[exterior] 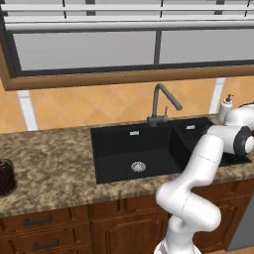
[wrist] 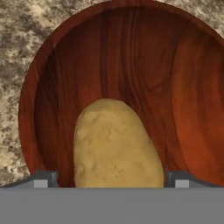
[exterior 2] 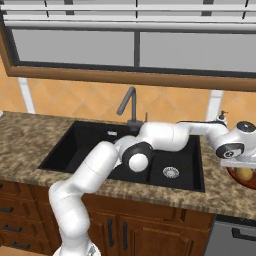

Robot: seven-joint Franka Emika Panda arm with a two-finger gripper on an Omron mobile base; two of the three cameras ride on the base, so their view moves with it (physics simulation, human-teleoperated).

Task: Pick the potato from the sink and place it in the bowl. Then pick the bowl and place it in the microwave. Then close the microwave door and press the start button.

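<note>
Directly below the gripper (wrist: 112, 178): potato (wrist: 116, 146) lying inside the bowl (wrist: 183, 100) | gripper: jaws spread wide, one fingertip either side of the potato, gripping nothing | bowl: on the granite counter (wrist: 17, 52), under the hand | sink (exterior 2: 90, 145): off to the gripper's left

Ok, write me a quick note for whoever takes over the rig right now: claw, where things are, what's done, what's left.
Claw: open, fingers either side of the potato, just above it.
Potato: lying inside the bowl, which sits on the granite counter right of the sink.
Done: potato moved from sink to bowl.
Left: lift clear, pick up the bowl, put it in the microwave, close the door, press start.
</note>
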